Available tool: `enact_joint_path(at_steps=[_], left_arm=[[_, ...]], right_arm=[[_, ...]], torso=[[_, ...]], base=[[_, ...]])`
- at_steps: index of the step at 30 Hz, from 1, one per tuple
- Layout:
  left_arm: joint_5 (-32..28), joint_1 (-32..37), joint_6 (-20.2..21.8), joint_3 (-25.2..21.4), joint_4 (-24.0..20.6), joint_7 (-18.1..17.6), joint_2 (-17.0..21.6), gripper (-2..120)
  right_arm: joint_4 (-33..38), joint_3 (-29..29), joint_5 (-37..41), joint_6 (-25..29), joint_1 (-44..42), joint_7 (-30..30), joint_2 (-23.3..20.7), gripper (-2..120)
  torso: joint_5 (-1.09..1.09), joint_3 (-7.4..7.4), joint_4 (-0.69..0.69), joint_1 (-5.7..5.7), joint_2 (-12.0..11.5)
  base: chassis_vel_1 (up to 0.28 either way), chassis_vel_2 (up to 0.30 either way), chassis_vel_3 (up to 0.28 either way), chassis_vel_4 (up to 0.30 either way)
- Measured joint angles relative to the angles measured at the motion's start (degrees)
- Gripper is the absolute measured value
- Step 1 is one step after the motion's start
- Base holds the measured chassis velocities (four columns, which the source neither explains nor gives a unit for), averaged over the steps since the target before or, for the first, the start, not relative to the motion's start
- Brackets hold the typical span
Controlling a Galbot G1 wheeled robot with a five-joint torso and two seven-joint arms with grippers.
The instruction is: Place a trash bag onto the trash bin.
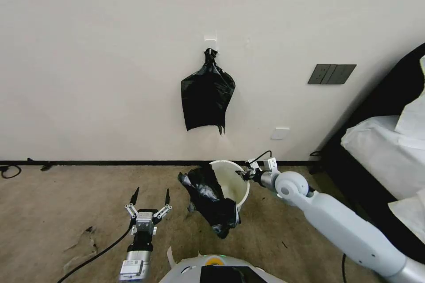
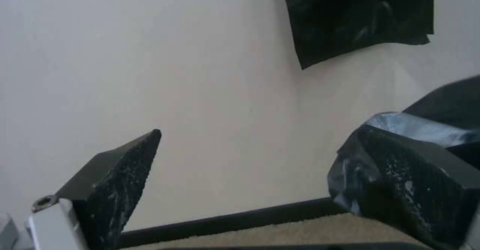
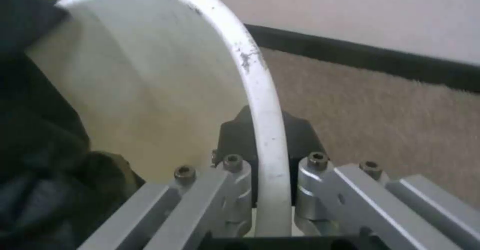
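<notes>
We see the trash bin (image 1: 234,185) tipped on the carpet (image 1: 57,203) near the wall, its cream inside bare where it shows. The trash bag (image 1: 210,201), glossy, black and crinkled, drapes over its near rim, hiding the bin's lower part. The right claw (image 1: 245,175) pinches the rim. The left claw (image 1: 150,199) hangs open beside the bag.

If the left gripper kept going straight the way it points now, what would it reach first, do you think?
Probably the wall: the open left gripper points there, with the trash bag just beside its line, though depth is unclear.
</notes>
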Motion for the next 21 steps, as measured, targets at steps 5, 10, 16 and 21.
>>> enact_joint_path(at_steps=[5,10,16,21], left_arm=[[-0.1,0.1,0.3,0.1,-0.5,0.2,0.3,100],[-0.6,0.6,0.3,-0.9,-0.9,0.2,0.7,100],[-1.4,0.7,0.3,-1.7,-1.0,0.2,1.1,100],[-1.7,0.6,0.3,-1.9,-1.0,0.2,1.2,100]], right_arm=[[1.4,4.3,5.8,-0.4,-4.1,12.6,4.8,5],[2.5,7.0,10.9,0.2,-6.7,22.2,8.5,5],[4.9,8.8,12.6,3.7,-10.5,30.5,12.4,5],[7.6,9.9,7.0,10.9,-17.1,34.2,18.8,5]], torso=[[0.0,0.0,0.01,0.0,0.0],[-0.01,0.0,0.01,0.0,0.0],[-0.02,0.0,0.0,0.0,0.0],[-0.01,0.0,0.0,0.0,0.0]], base=[[0.0,0.0,0.0,0.0],[0.0,0.0,0.0,0.0],[0.0,0.0,0.0,0.0],[0.0,0.0,0.0,0.0]])
